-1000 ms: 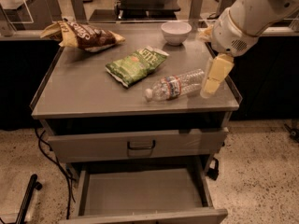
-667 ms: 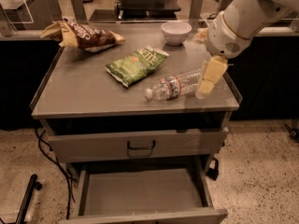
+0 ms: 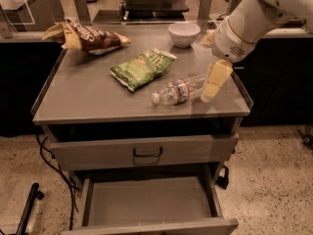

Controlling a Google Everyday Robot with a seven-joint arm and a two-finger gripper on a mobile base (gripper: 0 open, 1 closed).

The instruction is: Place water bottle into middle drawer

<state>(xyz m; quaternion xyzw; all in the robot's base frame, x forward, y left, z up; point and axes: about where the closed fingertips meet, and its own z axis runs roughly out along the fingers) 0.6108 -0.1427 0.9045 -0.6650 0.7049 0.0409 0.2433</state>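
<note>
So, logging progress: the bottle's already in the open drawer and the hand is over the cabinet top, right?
No. The camera view shows the bottle lying on the cabinet top; the open drawer is bare. The hand is over the top, at the bottle's base.

An office break area or micro-kitchen used as a robot test space. A grey metal cabinet with a flat worktop (image 3: 88,102) stands on speckled terrazzo flooring (image 3: 274,180). Snack bags (image 3: 142,68) and a white bowl (image 3: 184,33) lie on it. The robot's end effector (image 3: 215,80) hangs over the worktop's right edge. Dark counters stand behind.
</note>
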